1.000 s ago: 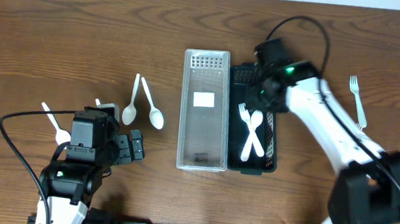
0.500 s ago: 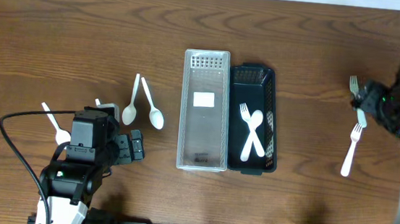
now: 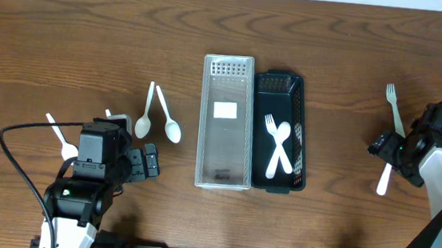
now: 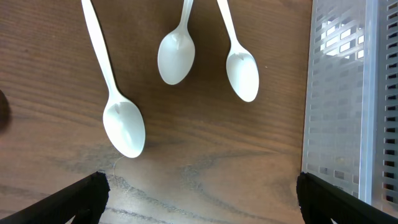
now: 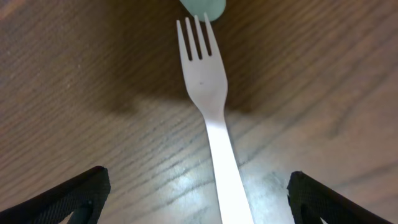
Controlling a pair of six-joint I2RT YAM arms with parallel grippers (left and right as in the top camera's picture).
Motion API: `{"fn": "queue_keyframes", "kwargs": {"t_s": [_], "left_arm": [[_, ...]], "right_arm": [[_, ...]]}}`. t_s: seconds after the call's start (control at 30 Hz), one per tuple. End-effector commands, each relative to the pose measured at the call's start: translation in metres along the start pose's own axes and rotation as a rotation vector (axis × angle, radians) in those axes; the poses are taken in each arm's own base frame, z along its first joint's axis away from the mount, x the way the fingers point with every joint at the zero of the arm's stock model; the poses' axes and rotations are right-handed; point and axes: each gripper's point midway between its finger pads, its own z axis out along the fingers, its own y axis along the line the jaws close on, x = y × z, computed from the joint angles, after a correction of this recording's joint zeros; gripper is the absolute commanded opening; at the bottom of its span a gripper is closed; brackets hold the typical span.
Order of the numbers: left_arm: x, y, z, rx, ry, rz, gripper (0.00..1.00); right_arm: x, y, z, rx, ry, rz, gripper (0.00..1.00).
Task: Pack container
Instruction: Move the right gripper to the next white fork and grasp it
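Note:
A black basket [image 3: 303, 107] at the centre holds a white fork [image 3: 269, 128] and a white spoon [image 3: 283, 136], crossed. A clear perforated tray [image 3: 222, 152] lies against its left side and also shows in the left wrist view [image 4: 348, 106]. My right gripper [image 3: 393, 151] is open low over a white fork [image 3: 383, 181] at the far right; its fingers [image 5: 199, 186] straddle the fork's handle [image 5: 208, 93]. Another fork [image 3: 394, 107] lies just beyond. My left gripper [image 3: 142, 164] is open and empty [image 4: 202, 193], just short of three white spoons [image 4: 124, 124] [image 4: 176, 56] [image 4: 242, 71].
In the overhead view, two spoons [image 3: 146, 111] [image 3: 170, 121] lie left of the clear tray and a third [image 3: 61, 136] lies near the left arm. A pale green tip [image 5: 203, 6] shows at the top of the right wrist view.
My right arm has swung from over the black basket to the right side of the table and come down over the lower fork. The left arm has not moved.

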Motion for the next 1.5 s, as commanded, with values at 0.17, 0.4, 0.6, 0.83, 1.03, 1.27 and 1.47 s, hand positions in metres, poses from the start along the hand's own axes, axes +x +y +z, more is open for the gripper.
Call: {"fn": "queue_keyframes", "kwargs": {"t_s": [0.17, 0.4, 0.6, 0.83, 1.03, 1.27, 1.47], "left_arm": [[-0.006, -0.001, -0.004, 0.001, -0.017, -0.016, 0.98], [-0.006, -0.001, -0.004, 0.001, -0.017, -0.016, 0.98], [-0.006, -0.001, -0.004, 0.001, -0.017, -0.016, 0.98], [-0.006, -0.001, -0.004, 0.001, -0.017, -0.016, 0.98], [-0.006, -0.001, -0.004, 0.001, -0.017, -0.016, 0.98], [-0.006, -0.001, -0.004, 0.001, -0.018, -0.016, 0.98], [-0.006, -0.001, -0.004, 0.001, -0.018, -0.016, 0.98]], "right_arm": [[0.007, -0.001, 0.016, -0.019, -0.032, -0.025, 0.94], [0.004, -0.001, 0.025, -0.027, -0.076, -0.048, 0.93], [0.006, -0.001, 0.035, -0.024, -0.062, -0.048, 0.93], [0.017, -0.003, 0.053, -0.011, -0.001, -0.049, 0.92], [0.022, -0.004, 0.056, -0.008, 0.021, -0.049, 0.77], [0.027, -0.005, 0.056, -0.004, 0.039, -0.015, 0.37], [0.027, 0.001, 0.056, -0.036, 0.044, 0.012, 0.19]]}}
